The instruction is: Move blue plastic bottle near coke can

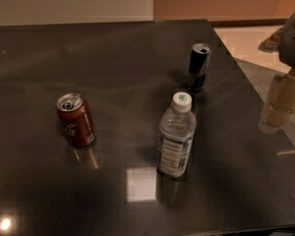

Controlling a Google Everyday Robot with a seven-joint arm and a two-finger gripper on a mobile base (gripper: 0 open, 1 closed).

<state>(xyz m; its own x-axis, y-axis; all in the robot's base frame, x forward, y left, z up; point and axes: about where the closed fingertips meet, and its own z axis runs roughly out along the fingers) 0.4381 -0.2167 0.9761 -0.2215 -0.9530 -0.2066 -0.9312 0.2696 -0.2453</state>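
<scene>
The blue plastic bottle point(176, 135) is clear, with a white cap and a blue-and-white label. It stands upright at the middle right of the dark table point(113, 58). The coke can point(76, 120) is red with a silver top and stands upright to the bottle's left, about two can-heights away. My gripper point(280, 104) shows as pale parts under a dark arm at the right edge. It hangs over the table's right side, to the right of the bottle and apart from it. It holds nothing that I can see.
A slim dark blue-and-silver can point(199, 67) stands upright just behind the bottle, toward the table's far right. The table's right edge runs diagonally past the gripper, with pale floor point(246, 43) beyond it. Its front edge is near the bottom.
</scene>
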